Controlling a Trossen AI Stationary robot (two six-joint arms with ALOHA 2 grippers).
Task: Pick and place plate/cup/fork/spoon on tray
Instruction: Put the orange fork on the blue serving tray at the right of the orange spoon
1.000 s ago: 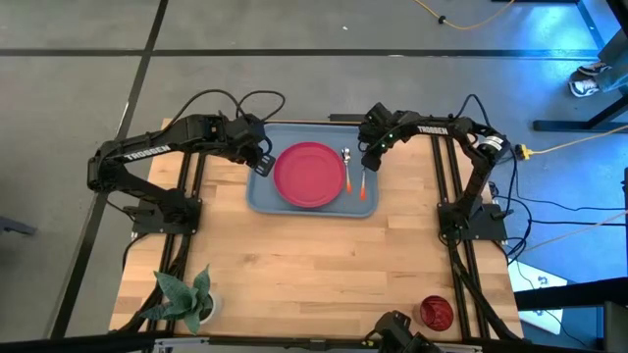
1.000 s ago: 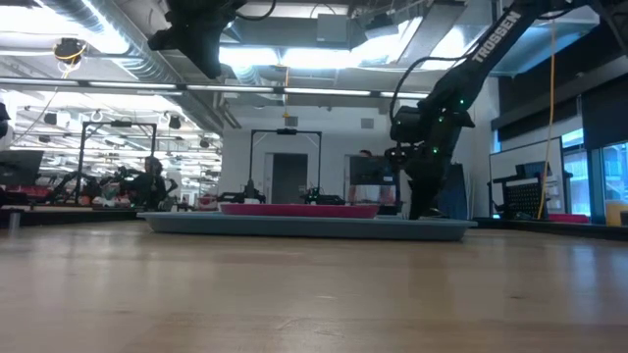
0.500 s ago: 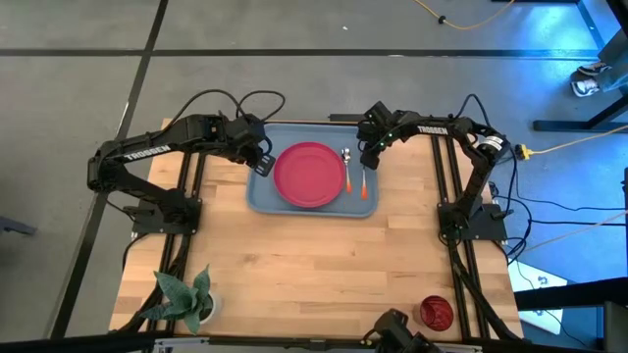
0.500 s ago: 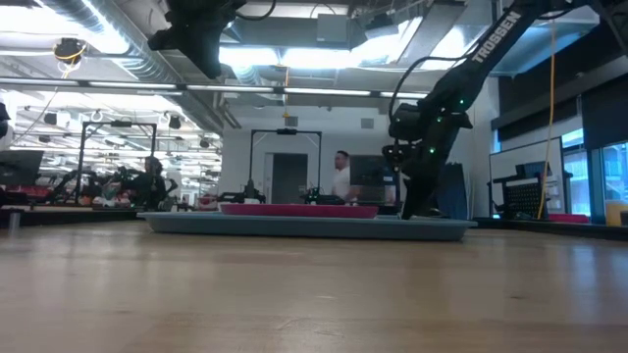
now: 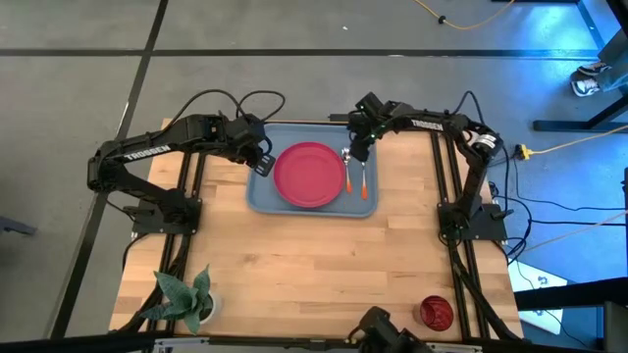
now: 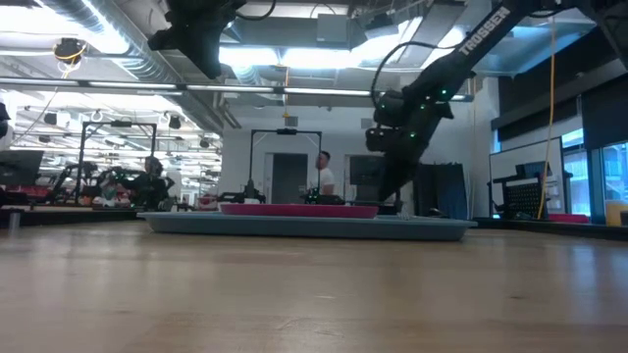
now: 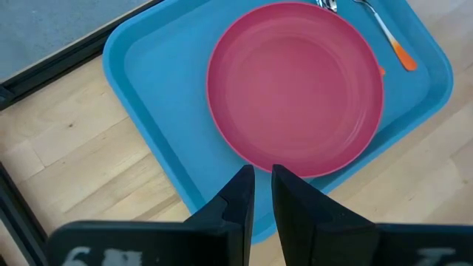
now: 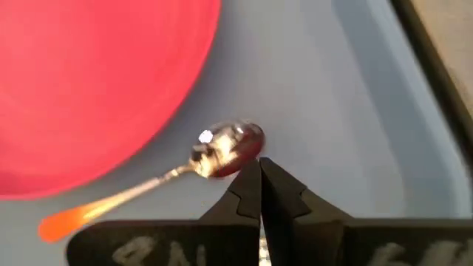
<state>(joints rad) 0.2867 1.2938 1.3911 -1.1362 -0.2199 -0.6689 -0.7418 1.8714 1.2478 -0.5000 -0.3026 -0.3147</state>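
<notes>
Tracking progress: plate (image 5: 310,175), spoon (image 5: 346,169) and fork (image 5: 362,182) are lying on the tray (image 5: 260,194); the cup (image 5: 436,313) is sitting well apart at the table's near right corner, so it looks to be the one item left.
Tray contents: plate in the middle, both utensils beside it on its right.
Right gripper (image 8: 259,171): hovering just over the spoon's bowl, fingers pressed together, holding nothing.
Left gripper (image 7: 257,179): waiting above the tray's left edge, fingers narrowly apart, empty.
</notes>
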